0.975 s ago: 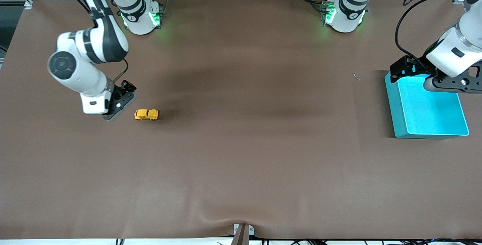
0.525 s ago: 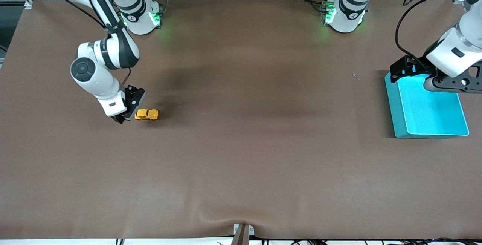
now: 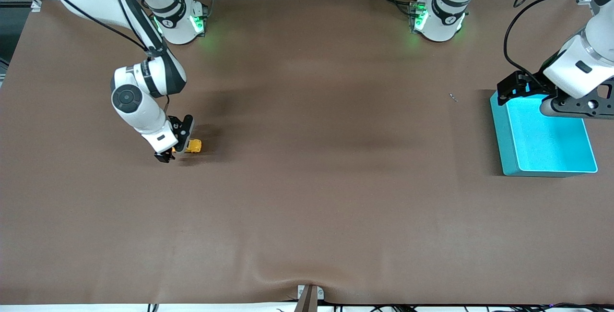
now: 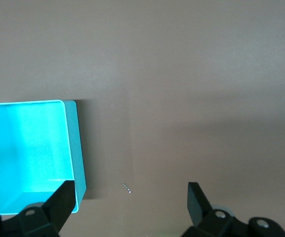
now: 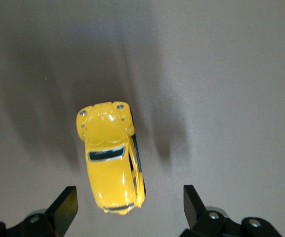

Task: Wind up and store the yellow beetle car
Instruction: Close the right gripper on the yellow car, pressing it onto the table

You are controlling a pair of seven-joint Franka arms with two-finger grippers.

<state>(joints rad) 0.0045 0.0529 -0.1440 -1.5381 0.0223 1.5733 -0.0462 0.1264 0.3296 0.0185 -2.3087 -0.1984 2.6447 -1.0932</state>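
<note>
The yellow beetle car [image 3: 194, 146] stands on the brown table toward the right arm's end, partly covered by my right gripper [image 3: 175, 143]. In the right wrist view the car [image 5: 110, 160] lies lengthwise, its rear end reaching between the open fingers [image 5: 67, 203], nearer one finger than the other. My right gripper [image 5: 129, 205] is open and low over the car, not touching it. The teal bin [image 3: 502, 132] stands empty at the left arm's end. My left gripper [image 3: 515, 89] waits open over the bin's edge; its wrist view shows the gripper [image 4: 130, 197] and the bin [image 4: 76, 143].
A small metal bit [image 3: 453, 97] lies on the table beside the bin, toward the middle; it also shows in the left wrist view [image 4: 127, 187]. The brown mat has a wrinkle at its edge nearest the front camera [image 3: 307, 281].
The right arm has swung toward the car and come down, so its open gripper now stands over the car's end. The car, the left arm and the bin have not moved.
</note>
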